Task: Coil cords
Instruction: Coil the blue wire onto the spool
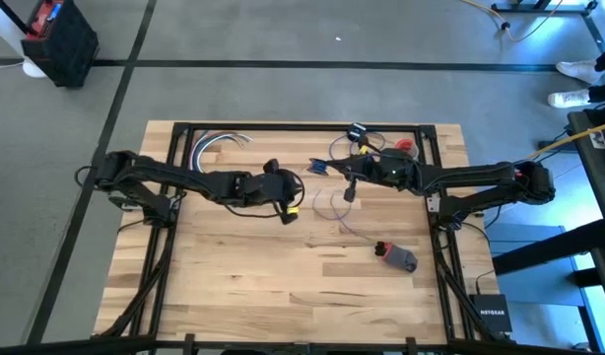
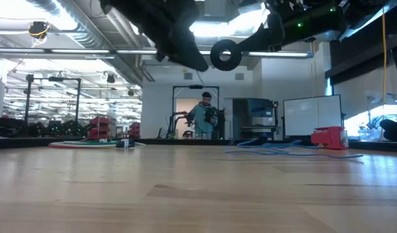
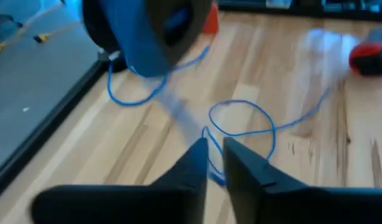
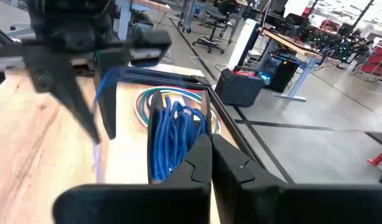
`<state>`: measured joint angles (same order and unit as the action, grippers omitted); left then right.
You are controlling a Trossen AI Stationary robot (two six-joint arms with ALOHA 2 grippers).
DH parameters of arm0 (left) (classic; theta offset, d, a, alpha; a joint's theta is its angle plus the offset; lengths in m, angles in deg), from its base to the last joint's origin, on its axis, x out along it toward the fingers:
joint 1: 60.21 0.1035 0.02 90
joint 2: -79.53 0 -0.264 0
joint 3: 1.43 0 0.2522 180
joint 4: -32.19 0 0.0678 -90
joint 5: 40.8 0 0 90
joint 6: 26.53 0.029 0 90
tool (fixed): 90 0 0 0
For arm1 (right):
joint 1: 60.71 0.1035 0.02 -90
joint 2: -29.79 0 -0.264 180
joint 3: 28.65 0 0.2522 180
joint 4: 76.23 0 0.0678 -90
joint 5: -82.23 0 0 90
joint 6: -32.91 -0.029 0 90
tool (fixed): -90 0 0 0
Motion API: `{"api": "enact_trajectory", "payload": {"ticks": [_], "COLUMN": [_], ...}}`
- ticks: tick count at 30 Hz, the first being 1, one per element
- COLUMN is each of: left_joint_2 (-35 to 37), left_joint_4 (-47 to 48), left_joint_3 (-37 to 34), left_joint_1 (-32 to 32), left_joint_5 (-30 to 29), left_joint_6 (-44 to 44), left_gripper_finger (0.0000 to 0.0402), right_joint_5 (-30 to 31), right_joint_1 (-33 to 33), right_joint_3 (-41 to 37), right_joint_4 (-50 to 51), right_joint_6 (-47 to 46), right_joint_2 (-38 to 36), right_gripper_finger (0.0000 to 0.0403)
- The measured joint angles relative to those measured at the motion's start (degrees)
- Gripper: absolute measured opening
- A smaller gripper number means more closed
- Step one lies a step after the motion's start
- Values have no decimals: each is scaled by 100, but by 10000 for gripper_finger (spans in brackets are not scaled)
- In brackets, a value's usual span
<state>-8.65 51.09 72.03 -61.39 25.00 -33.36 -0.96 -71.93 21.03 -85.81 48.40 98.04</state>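
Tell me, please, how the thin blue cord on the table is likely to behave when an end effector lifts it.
The thin blue cord lies in loose loops, so it is probably floppy and would sag. It looks light for its length. Being so slender, it may slip between the left end effector's fingers.

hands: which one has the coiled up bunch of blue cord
The right hand: it is shut on the coiled bundle of the blue cord. The left hand is open, with only a single loose strand running between its fingers.
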Motion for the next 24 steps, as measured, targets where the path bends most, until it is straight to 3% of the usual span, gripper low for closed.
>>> {"api": "enact_trajectory", "payload": {"ticks": [4,9,12,18,24], "left_joint_2": [-110,54,411,664,302], "left_joint_4": [348,1716,1796,478,243], "left_joint_3": [-2,273,596,629,616], "left_joint_1": [30,14,-93,-31,118], "left_joint_5": [67,81,53,83,703], "left_joint_6": [-22,-277,-13,1052,1354], "left_gripper_finger": [108,155,161,148,131], "right_joint_5": [8,6,-291,-1539,-1694], "right_joint_1": [-2,-3,-7,-2,-2], "right_joint_3": [0,0,0,0,0], "right_joint_4": [6,100,89,172,273], "right_joint_6": [0,25,213,450,450], "right_joint_2": [0,0,0,-2,20], "right_gripper_finger": [1,1,1,1,1]}}
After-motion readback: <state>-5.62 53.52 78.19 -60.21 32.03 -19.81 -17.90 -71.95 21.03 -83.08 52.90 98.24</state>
